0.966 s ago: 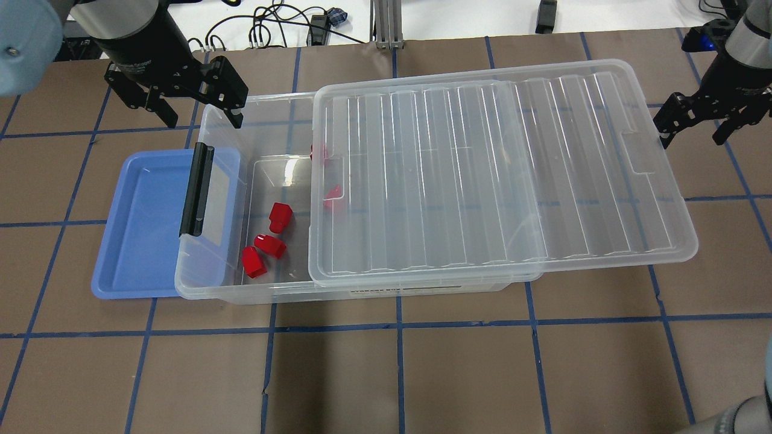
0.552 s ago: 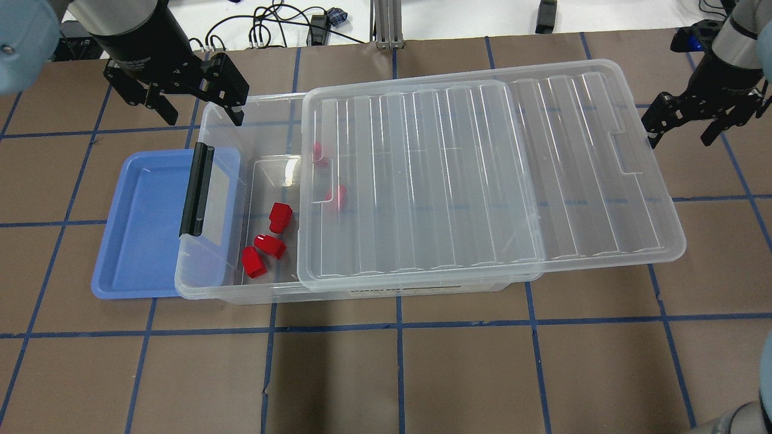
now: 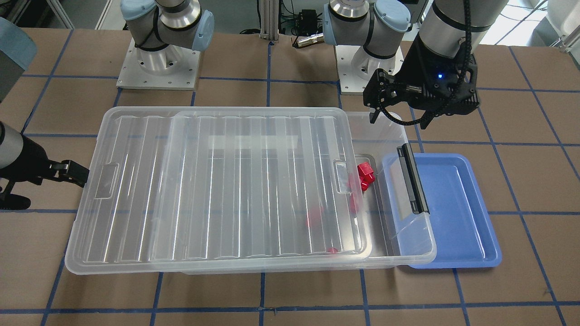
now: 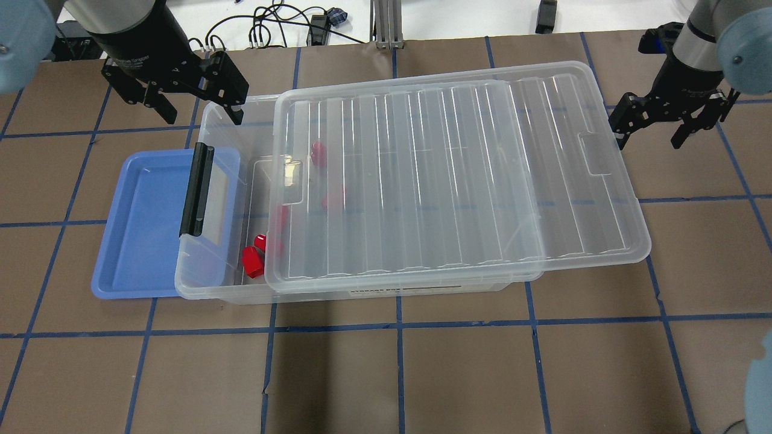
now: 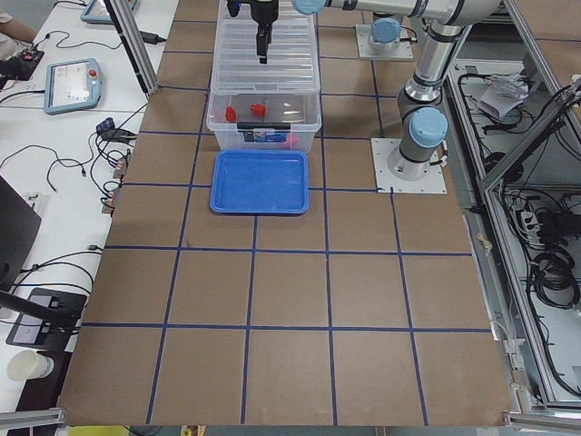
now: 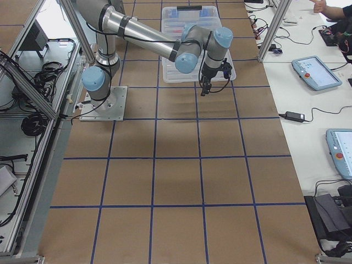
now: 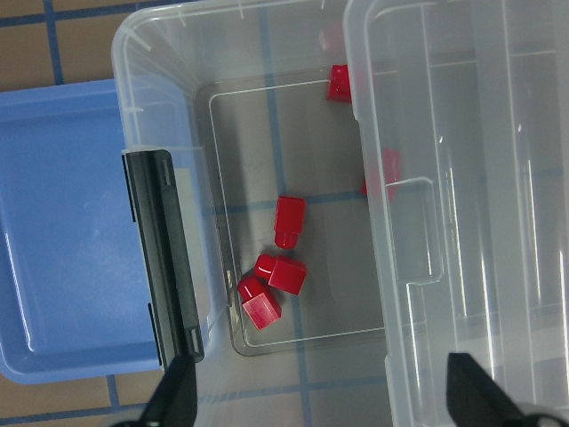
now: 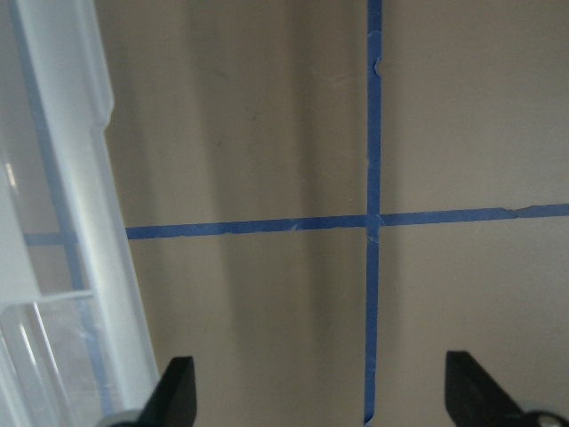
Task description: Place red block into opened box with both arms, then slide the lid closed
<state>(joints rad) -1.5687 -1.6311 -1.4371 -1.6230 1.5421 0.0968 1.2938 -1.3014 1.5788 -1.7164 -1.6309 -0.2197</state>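
Note:
The clear box (image 4: 208, 288) lies across the table with its black latch bar (image 4: 196, 190) at the left end. The ribbed lid (image 4: 452, 181) covers most of it and overhangs its right end. Red blocks (image 7: 283, 271) lie on the box floor in the uncovered strip, with others (image 4: 318, 150) dimly seen under the lid. My left gripper (image 4: 194, 103) hangs open and holding nothing over the box's far left corner. My right gripper (image 4: 648, 129) is open at the lid's right short end, one finger (image 3: 68, 174) against or just off the rim.
A shallow blue tray (image 4: 139, 223) sits partly under the box's latch end. Brown table with blue tape lines surrounds the box. Cables and a post (image 4: 383, 24) lie beyond the far edge. The robot bases (image 3: 158, 63) stand on the near side of the box.
The lid has slid left over the box, narrowing the uncovered strip and covering more red blocks. My right gripper moved left with the lid's end. The left gripper has barely moved.

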